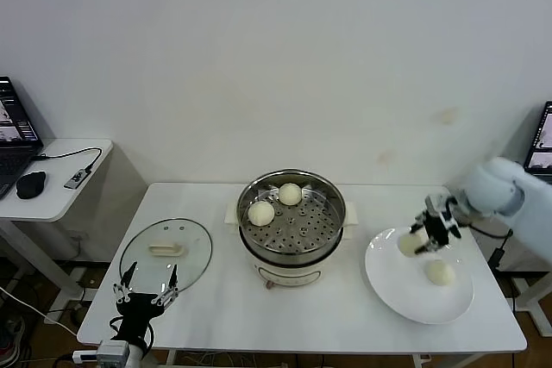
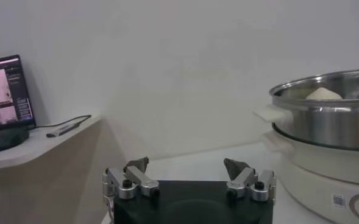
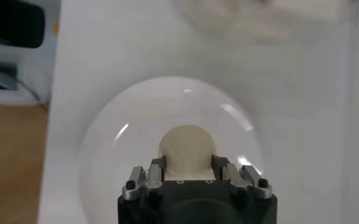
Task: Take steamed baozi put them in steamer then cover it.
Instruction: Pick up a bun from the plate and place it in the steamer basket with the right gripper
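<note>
The steamer stands mid-table with two baozi on its perforated tray, one at the left and one at the back. My right gripper is shut on a third baozi over the left part of the white plate. The right wrist view shows the fingers clamped on both sides of that baozi. A fourth baozi lies on the plate. The glass cover lies flat at the left. My left gripper is open and empty at the cover's front edge; it is also open in the left wrist view.
A side desk at the far left carries a laptop, a mouse and a cable adapter. A screen stands at the far right. The wall runs close behind the table. The left wrist view shows the steamer at its side.
</note>
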Controlling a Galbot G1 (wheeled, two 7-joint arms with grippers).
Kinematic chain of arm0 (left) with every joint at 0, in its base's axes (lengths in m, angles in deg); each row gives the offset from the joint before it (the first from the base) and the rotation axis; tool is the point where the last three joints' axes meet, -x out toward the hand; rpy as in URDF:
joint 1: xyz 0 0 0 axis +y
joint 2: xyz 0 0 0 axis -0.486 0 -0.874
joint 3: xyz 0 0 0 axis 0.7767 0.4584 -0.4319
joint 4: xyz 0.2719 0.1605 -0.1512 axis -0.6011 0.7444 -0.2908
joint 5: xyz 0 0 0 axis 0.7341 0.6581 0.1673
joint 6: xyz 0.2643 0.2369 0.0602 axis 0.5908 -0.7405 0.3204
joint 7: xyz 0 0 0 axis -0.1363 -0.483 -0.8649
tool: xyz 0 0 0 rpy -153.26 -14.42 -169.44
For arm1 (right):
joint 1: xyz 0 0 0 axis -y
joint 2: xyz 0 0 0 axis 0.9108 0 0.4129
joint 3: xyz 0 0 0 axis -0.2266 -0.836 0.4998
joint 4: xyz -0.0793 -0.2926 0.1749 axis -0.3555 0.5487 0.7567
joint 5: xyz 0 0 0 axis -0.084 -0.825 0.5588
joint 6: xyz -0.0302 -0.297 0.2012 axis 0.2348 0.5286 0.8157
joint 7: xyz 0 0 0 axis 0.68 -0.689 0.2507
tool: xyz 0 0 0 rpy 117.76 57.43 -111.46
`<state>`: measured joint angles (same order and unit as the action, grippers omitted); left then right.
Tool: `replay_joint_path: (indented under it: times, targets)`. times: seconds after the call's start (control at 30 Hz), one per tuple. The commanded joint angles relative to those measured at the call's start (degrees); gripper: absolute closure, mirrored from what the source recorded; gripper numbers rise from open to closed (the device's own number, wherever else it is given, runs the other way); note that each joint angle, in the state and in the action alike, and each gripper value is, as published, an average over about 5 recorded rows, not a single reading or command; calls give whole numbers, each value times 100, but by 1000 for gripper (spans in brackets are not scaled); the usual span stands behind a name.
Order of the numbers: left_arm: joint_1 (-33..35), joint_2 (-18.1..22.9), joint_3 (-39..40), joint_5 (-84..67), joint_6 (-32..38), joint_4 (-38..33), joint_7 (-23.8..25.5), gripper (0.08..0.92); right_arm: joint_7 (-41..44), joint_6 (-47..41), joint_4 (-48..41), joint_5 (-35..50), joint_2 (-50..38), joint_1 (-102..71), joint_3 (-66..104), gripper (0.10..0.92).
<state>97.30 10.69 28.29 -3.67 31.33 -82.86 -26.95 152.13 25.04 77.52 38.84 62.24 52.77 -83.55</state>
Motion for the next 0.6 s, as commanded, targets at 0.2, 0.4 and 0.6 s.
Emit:
replay_joint_path:
  times: [0.2, 0.4, 0.6]
  targets:
    - [-68, 11, -8, -21, -28, 19, 1, 177, -337, 159, 11, 1174, 1894, 1988, -1411, 533]
    - [-58, 25, -56, -18, -30, 4, -11, 177, -612, 796, -82, 1329, 2474, 1670, -1753, 533]
    - [-36, 50, -134, -43, -23, -22, -16, 177, -498, 1706, -522, 737, 3050, 1576, -2090, 533]
